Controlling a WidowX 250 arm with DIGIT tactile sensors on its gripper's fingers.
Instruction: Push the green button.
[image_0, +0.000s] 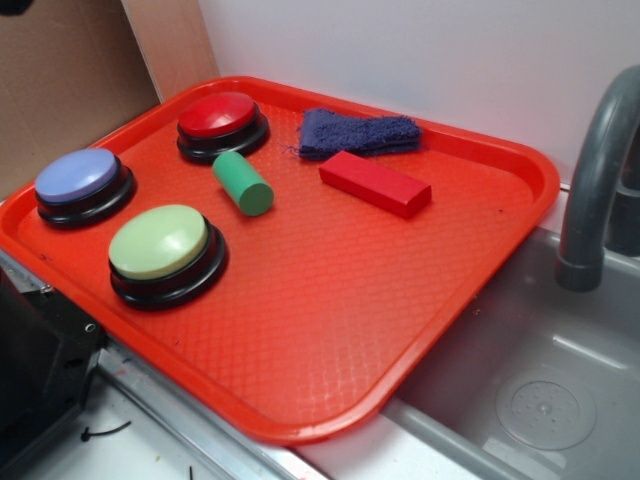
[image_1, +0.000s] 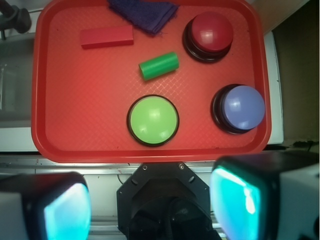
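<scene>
Gripper (image_1: 150, 205) spread wide, hovering high above the tray (image_1: 75, 125), green button (image_1: 152, 120) untouched beside the cylinder (image_1: 159, 65).

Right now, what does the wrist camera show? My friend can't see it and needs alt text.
Looking down on a red tray holding three dome buttons: green nearest the camera, blue to its right, red beyond. A green cylinder, red block and blue cloth lie farther back. The gripper hangs open at the bottom edge, touching nothing.
</scene>
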